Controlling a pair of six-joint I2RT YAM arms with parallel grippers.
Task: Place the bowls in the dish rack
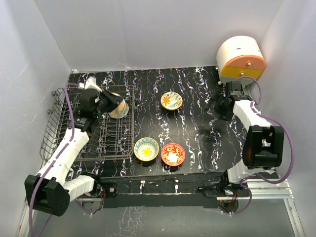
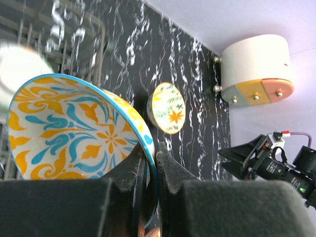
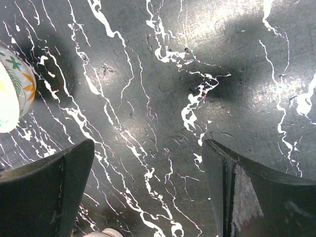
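– Over the dish rack (image 1: 54, 123), far right corner: what is entered?
– Item one: left end effector (image 2: 154, 159), narrowed onto the rim of a blue-and-yellow bowl (image 2: 74, 128), one finger inside the wall, one outside. Bowl tipped on its side, above the tines (image 1: 112, 133), not seated.
– Right of the rack, on the worktop (image 1: 207, 143)?
– Three bowls, all upright. Yellow-centred bowl (image 1: 146, 148) just beside the rack's near right corner. Red-orange bowl (image 1: 173, 154) close on its side away from the rack; whether the two touch cannot be told. Leaf-patterned bowl (image 1: 171, 100) stands apart, farther back, about level with the rack's far end.
– And farthest from the rack?
– Right end effector (image 3: 148, 192), jaws wide, nothing between them, over bare worktop. Cream drawer unit (image 1: 240, 60) beyond it, in the far corner.
– Hazards?
– Judged, not observed: the hold is a thin pinch on a glazed rim, so the bowl could swivel or slip if it knocks a tine on the way down. Released too high, or between ill-matched tines, it may topple flat or chip. The rack's raised right side could also catch the bowl's foot.
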